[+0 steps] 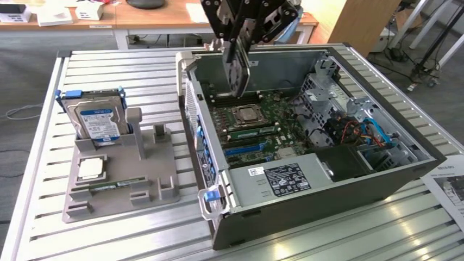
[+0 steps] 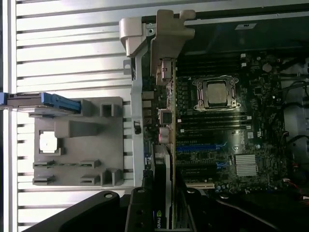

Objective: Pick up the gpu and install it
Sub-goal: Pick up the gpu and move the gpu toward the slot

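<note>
1. The gripper is pinched on the gpu. Its black fingers press the card's two flat faces from either side.
2. The gpu is a thin, flat, dark rectangular card. It is held on edge and hangs upright below the gripper, showing a black face with a pale silvery strip along the edge toward the exterior view's right. In the wrist view it appears edge-on as a narrow dark strip with a small green mark close to the fingers.
3. The card is in the air over the open computer case, above the motherboard and near the case wall on the exterior view's left. It is not seated in any slot.
4. On the board below lie the processor socket and the blue slots.
5. A labelled power supply sits at the case's near end.
6. Outside the case, on the slatted table, a gray holder keeps a hard drive standing upright.
</note>
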Robot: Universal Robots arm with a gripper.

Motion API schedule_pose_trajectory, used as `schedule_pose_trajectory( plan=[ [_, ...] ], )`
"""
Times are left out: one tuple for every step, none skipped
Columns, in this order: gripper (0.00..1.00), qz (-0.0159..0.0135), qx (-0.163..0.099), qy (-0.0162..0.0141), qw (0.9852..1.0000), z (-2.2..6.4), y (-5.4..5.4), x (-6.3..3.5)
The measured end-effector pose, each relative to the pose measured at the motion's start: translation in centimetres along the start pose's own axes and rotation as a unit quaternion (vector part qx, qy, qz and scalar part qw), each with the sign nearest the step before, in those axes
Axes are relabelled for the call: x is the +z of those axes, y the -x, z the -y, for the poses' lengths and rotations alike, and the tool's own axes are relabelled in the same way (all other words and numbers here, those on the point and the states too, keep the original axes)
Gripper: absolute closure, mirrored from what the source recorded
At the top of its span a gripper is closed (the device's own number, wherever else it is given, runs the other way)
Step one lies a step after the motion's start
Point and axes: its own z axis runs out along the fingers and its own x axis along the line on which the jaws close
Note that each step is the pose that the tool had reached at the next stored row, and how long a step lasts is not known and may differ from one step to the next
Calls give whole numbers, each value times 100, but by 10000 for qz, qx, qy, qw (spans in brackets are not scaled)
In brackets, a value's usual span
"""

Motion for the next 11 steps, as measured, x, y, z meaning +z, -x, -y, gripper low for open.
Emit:
schedule_pose_trajectory(
  plan=[
    [73, 0, -1, 0, 10000, -4, 45, -3],
    [73, 0, 0, 0, 10000, -7, 89, -6],
    [73, 0, 1, 0, 10000, -11, 134, -9],
    [73, 0, 0, 0, 10000, -15, 183, -13],
    [73, 0, -1, 0, 10000, -19, 228, -16],
    [73, 0, 0, 0, 10000, -22, 272, -19],
    [73, 0, 0, 0, 10000, -26, 317, -22],
    [73, 0, 0, 0, 10000, -29, 362, -26],
    [73, 0, -1, 0, 10000, -33, 406, -29],
    [73, 0, 0, 0, 10000, -36, 451, -32],
    [73, 0, -1, 0, 10000, -40, 496, -35]
  ],
)
